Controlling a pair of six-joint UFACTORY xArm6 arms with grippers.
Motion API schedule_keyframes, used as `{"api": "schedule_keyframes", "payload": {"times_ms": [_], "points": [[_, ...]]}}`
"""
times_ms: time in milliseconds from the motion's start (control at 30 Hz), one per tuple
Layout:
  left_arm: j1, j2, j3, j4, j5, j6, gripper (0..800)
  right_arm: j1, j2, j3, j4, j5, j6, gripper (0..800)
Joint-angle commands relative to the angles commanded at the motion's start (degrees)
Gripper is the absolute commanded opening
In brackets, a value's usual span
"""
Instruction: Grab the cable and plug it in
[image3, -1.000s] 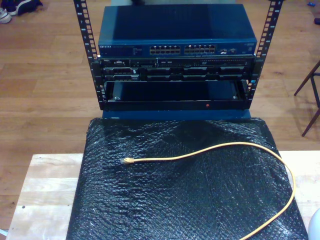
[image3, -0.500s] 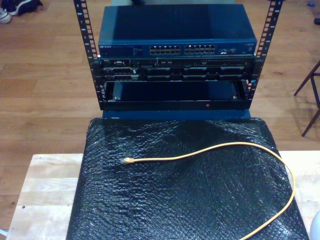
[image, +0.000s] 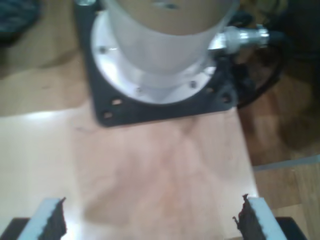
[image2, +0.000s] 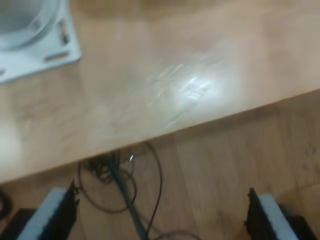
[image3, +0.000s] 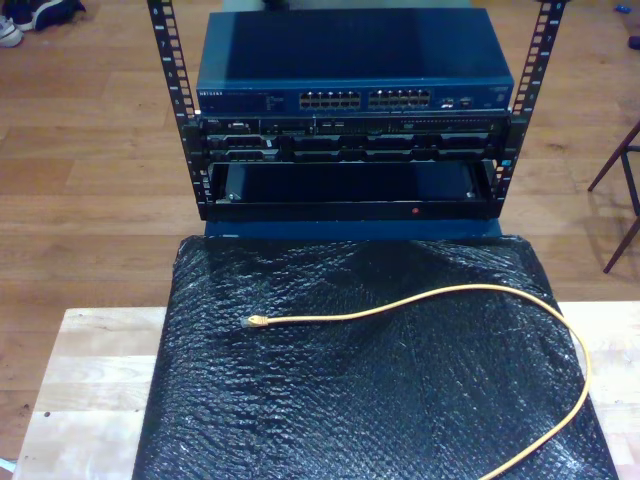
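Your long thin yellow network cable (image3: 480, 300) lies loose on the crinkled black plastic sheet (image3: 350, 420) that covers the pale wooden bench (image3: 90, 390), with its small clear plug (image3: 256, 322) pointing toward the exterior view's left and the rest of it sweeping round in a wide loop toward the exterior view's right. Nothing has hold of it yet, so the step in hand, as you should judge it, is the reach and grasp. My first tool (image: 150, 222) has its jaws spread wide and empty above bare wood near a white round arm base on a dark plate (image: 160, 75); my second tool (image2: 162, 215) is likewise wide apart and empty, hanging over the bench edge with thin dark wires on the wooden floor (image2: 125, 195) below. Bring one tool over the sheet and take the cable just behind the plug, not far along it, so the tip does not droop. Keep the plug level and aimed at the row of ports on the blue network switch (image3: 355, 65) in the black rack (image3: 175, 110), and let the slack trail freely
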Motion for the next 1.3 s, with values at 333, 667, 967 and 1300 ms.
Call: {"api": "schedule_keyframes", "payload": {"times_ms": [333, 667, 967, 1300], "points": [[-10.55, 0.00, -2.11, -2.81, 2.29, -13.71, 800, 5.36, 0.88, -3.60, 4.84, 3.25, 10.37, 793], [-14.59, 0.00, -3.43, -7.74, 3.96, -20.48, 800, 10.90, 0.44, -6.95, 9.41, 9.05, 18.29, 792], [-18.55, 0.00, -3.78, -8.62, 4.75, -26.55, 800, 18.64, 0.09, -10.64, 12.66, 11.69, 25.76, 792], [-19.16, 0.18, -3.60, -12.13, 4.22, -28.66, 800, 28.04, 0.53, -13.63, 17.41, 10.55, 34.37, 792]]}}
